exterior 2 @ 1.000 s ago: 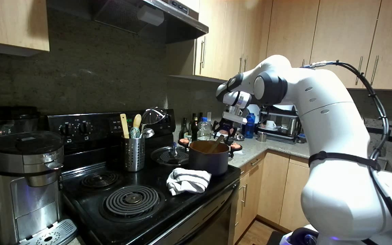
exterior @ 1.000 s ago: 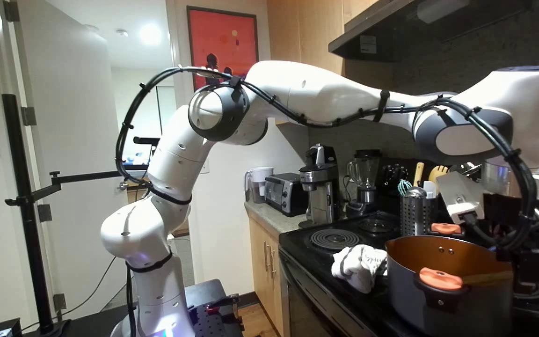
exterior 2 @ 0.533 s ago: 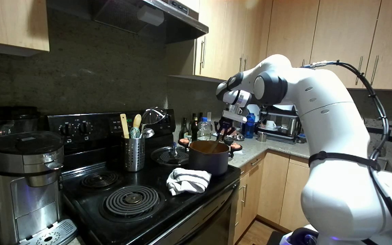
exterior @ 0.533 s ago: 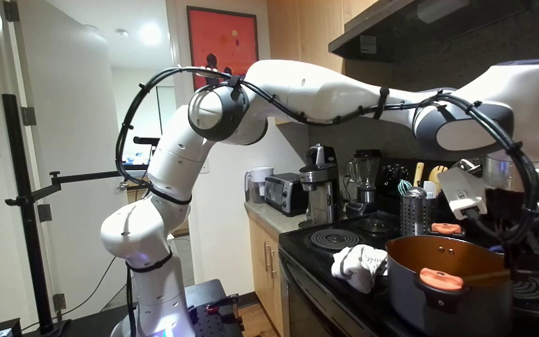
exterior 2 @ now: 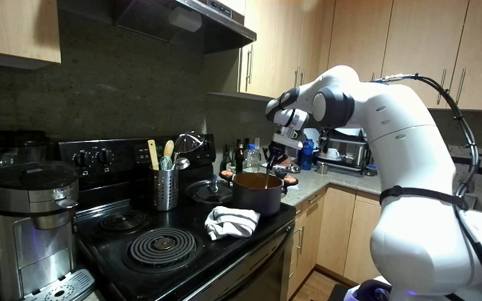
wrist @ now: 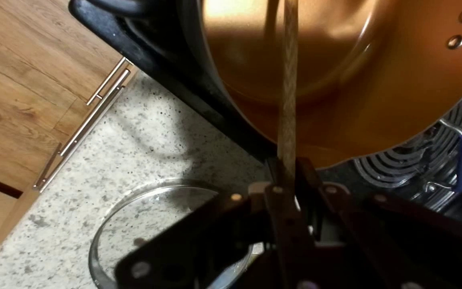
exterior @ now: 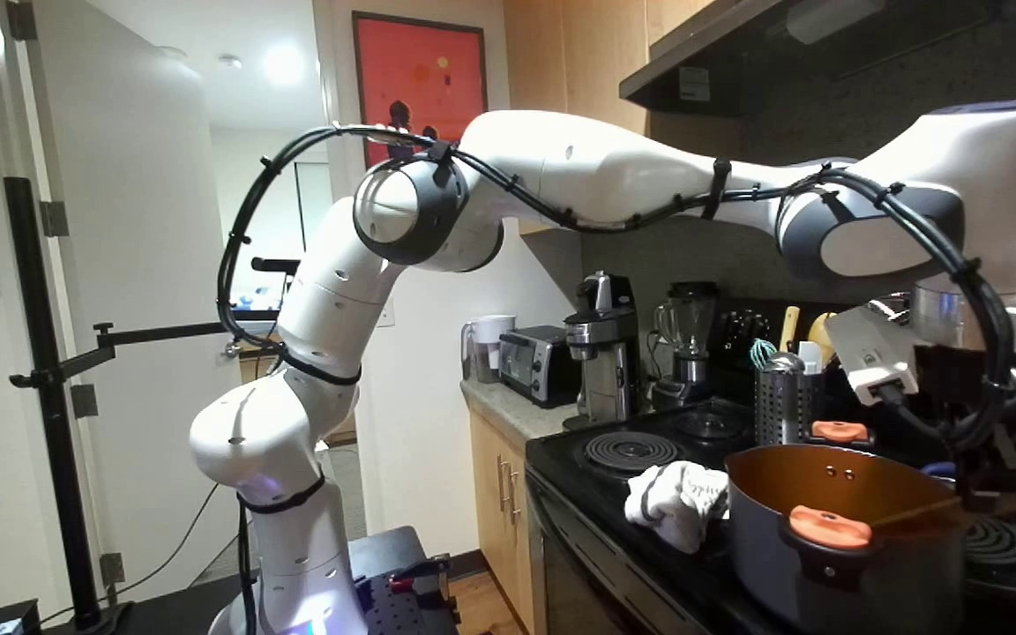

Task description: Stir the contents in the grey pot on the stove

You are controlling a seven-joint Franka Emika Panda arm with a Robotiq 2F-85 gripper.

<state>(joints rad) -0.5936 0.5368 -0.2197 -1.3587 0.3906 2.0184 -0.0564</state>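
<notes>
I've got my pincer (wrist: 289, 170) closed tight on a wooden utensil (wrist: 289, 88), its lower part inside grey pot (exterior 2: 255, 201). Pot's on the stove (exterior 2: 211, 253), w/ wht towel (exterior 2: 230, 223) just beside.

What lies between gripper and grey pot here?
A wooden handle, clamped in the gripper, reaches into the grey pot; the wrist view shows it best.

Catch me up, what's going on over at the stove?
The gripper is closed on a wooden utensil that slants down into the grey pot on the stove. The contents can't be made out in any view, so how far the stirring has got is unclear. A striped towel lies beside the pot.
</notes>
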